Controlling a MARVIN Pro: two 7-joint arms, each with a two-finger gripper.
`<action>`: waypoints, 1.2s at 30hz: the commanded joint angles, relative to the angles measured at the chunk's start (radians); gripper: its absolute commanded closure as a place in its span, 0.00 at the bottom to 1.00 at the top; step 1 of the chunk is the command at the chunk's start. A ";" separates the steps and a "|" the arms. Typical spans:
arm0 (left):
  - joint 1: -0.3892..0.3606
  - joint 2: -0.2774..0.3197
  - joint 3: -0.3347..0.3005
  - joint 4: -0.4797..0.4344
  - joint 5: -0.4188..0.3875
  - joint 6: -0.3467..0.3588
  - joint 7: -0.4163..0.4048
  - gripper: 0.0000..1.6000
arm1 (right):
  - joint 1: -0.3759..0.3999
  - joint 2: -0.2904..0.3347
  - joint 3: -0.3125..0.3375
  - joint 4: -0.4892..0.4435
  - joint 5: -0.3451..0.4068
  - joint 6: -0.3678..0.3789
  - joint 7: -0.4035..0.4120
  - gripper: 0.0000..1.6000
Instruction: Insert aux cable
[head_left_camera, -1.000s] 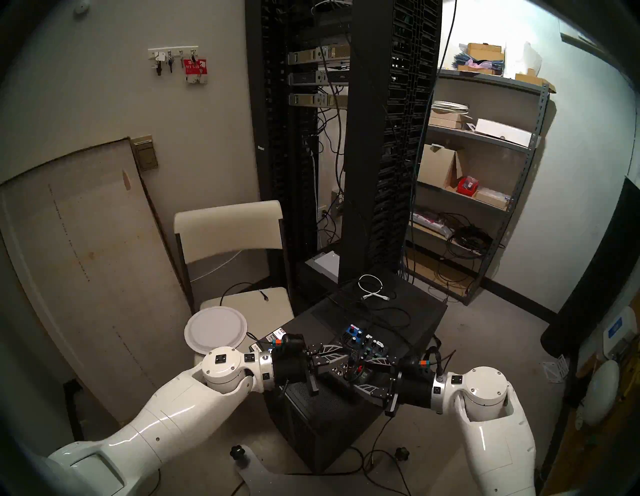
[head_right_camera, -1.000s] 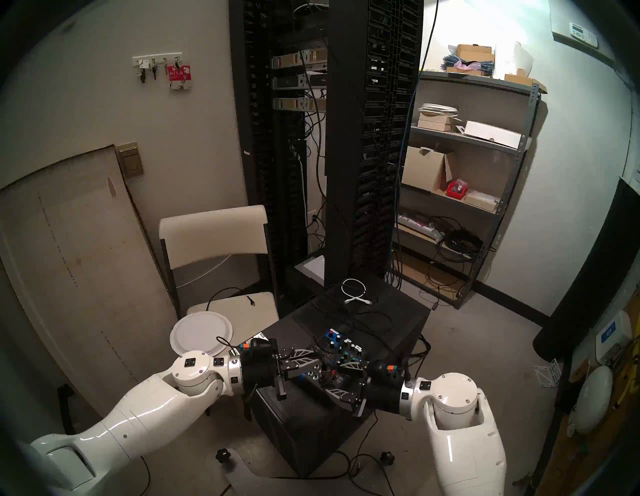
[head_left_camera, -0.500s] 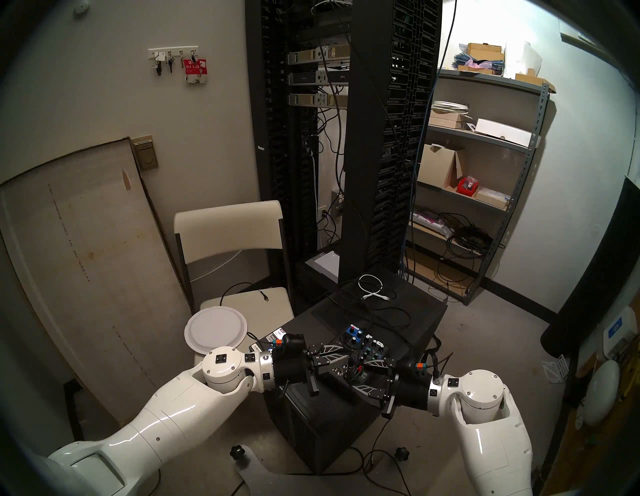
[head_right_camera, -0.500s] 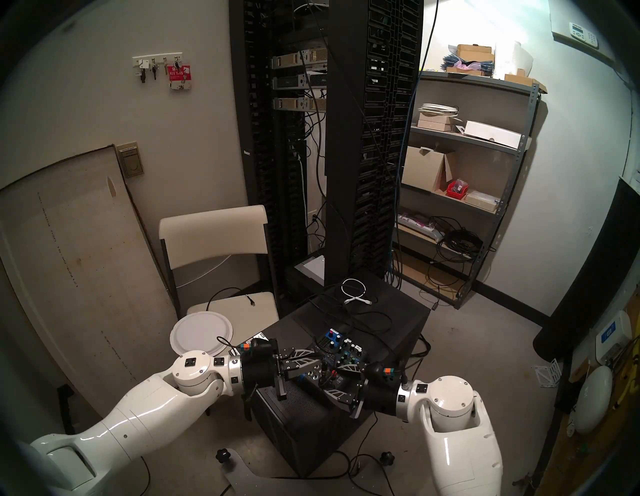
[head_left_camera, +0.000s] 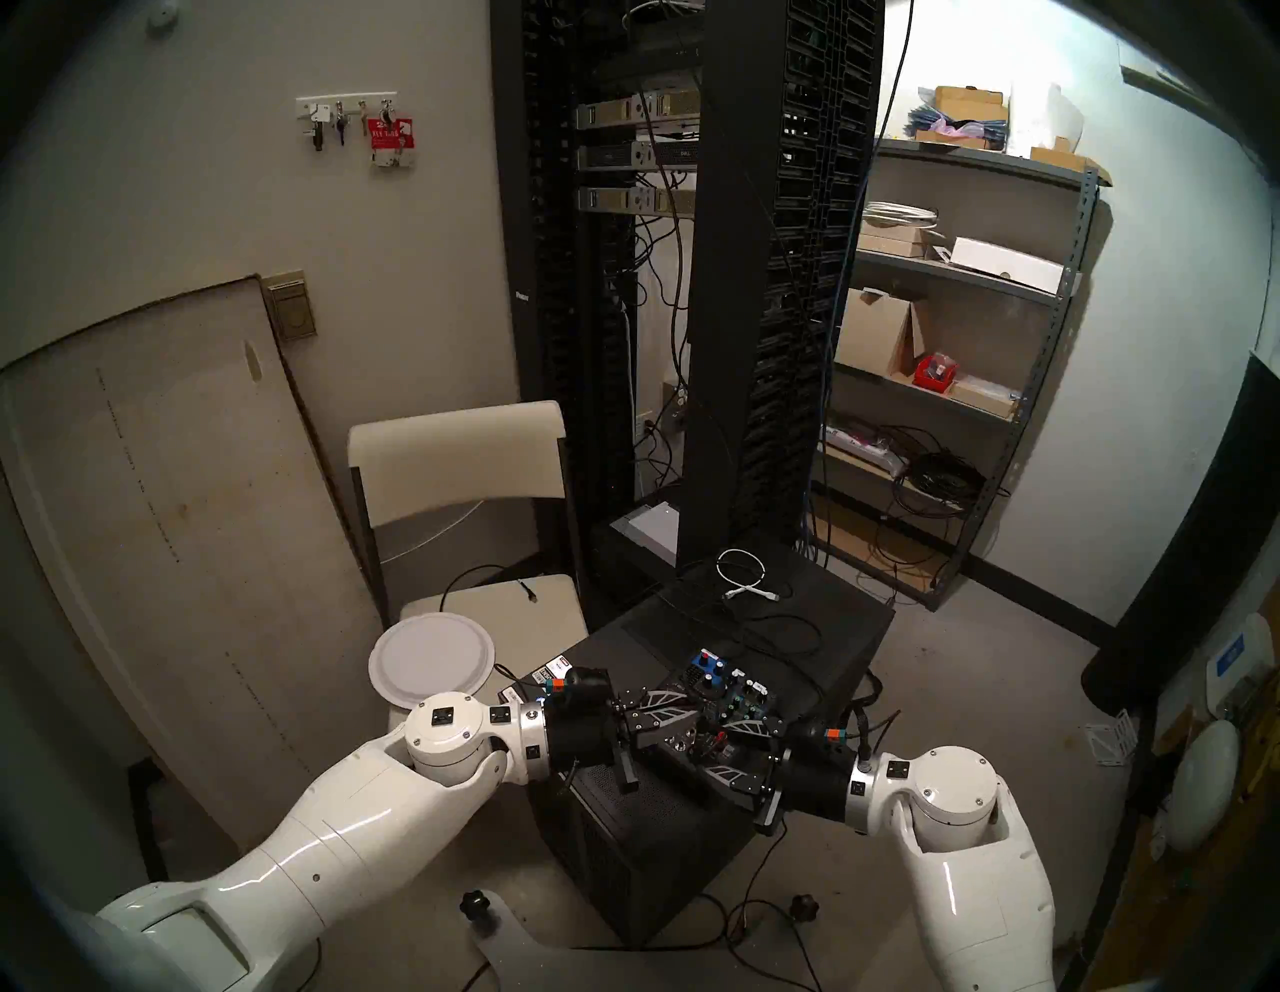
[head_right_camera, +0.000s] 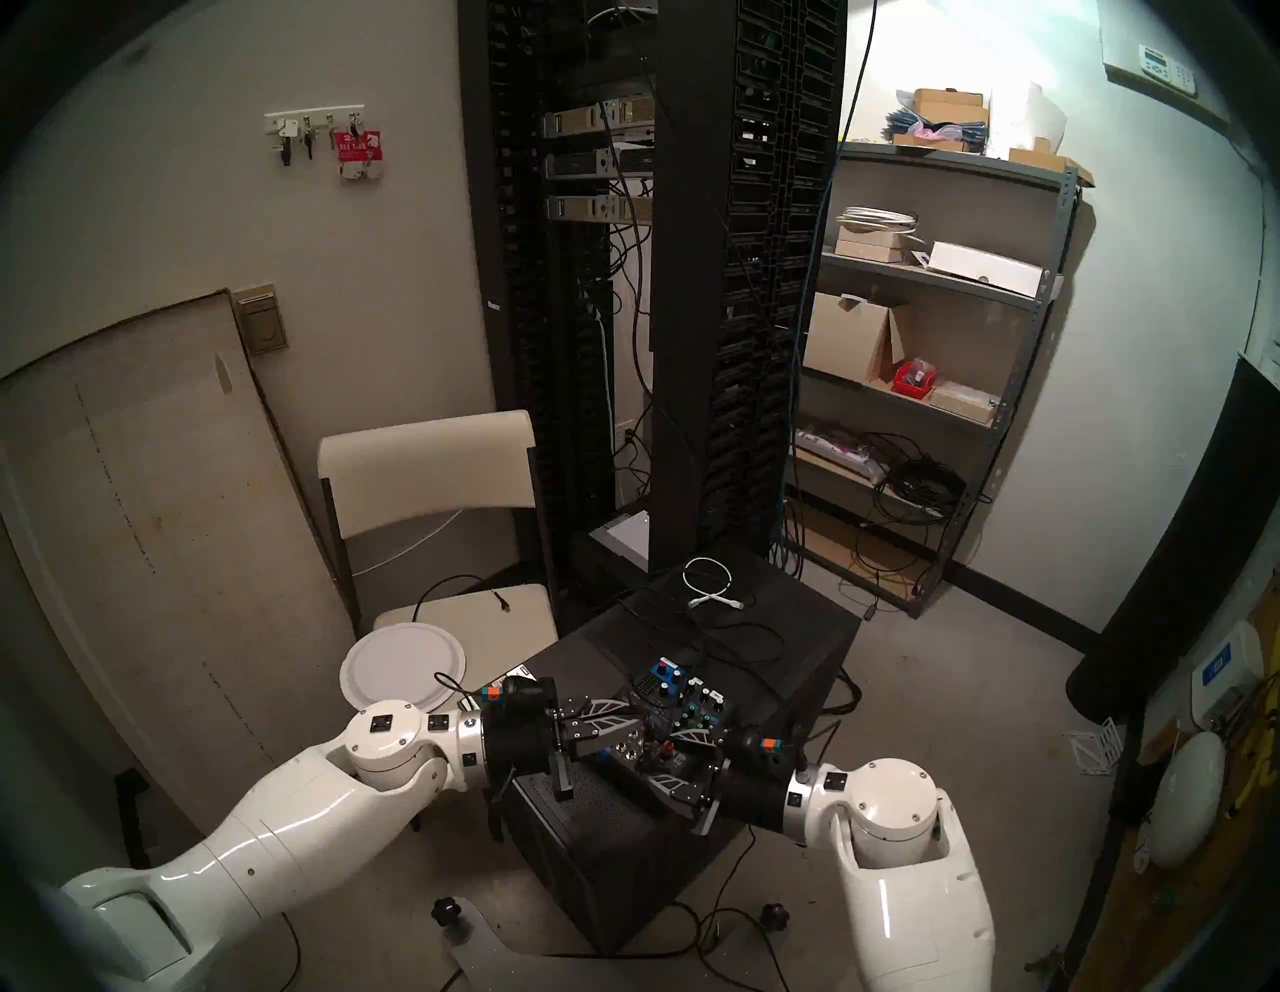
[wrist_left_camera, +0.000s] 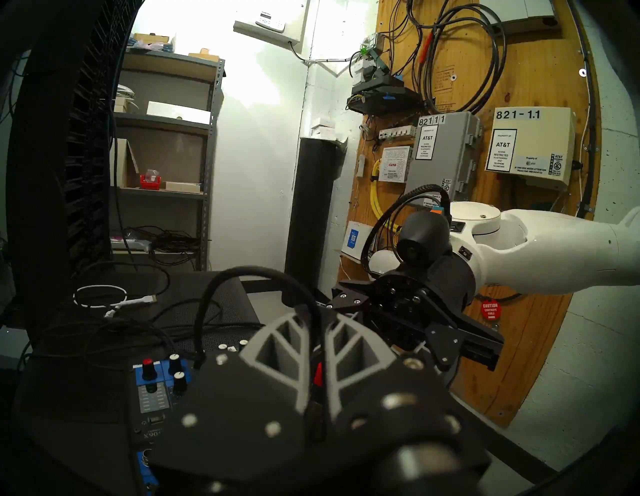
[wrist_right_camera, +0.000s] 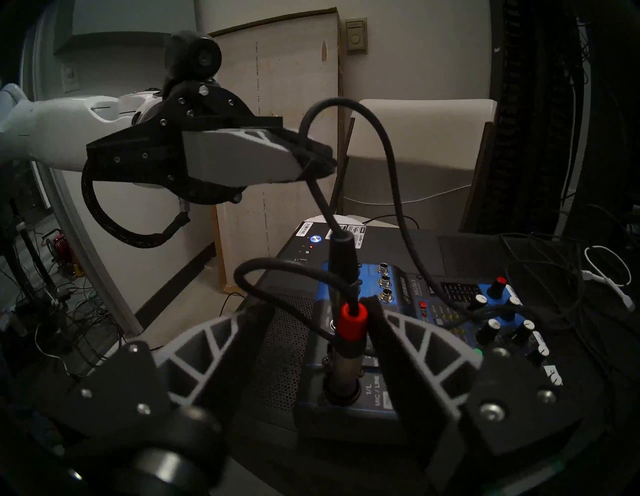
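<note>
Left claw (wrist_right_camera: 311, 156), level above mixer (wrist_right_camera: 408, 287), clenched on aux cable (wrist_right_camera: 341, 256); right claw (wrist_right_camera: 315, 308), tilted down at mixer's near edge, spread astride seated red-collared plug (wrist_right_camera: 353, 317), clearance tight.

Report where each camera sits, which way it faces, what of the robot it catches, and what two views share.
Head stereo left: on the head, looking down and forward at the mixer on the black case; the left gripper and right gripper show.
Head stereo right: nearly the same picture, slightly shifted.
Left wrist: looks past its own shut gripper, which pinches the aux cable, toward the right arm and a plywood board.
Right wrist: looks past its own open gripper, which flanks the red-collared plug, toward the left gripper and chair.
Shared: both wrist views show the mixer.
</note>
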 joint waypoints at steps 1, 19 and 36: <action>-0.002 -0.006 -0.003 -0.016 -0.005 -0.004 0.002 0.87 | 0.015 -0.020 0.001 -0.001 0.009 -0.024 -0.020 0.37; 0.001 -0.005 -0.005 -0.019 -0.008 -0.002 -0.001 0.87 | 0.025 -0.028 -0.014 0.005 0.017 -0.038 -0.023 0.55; -0.004 -0.007 0.002 -0.013 -0.007 0.005 -0.014 0.85 | 0.030 -0.033 -0.019 0.007 0.010 -0.033 -0.022 0.47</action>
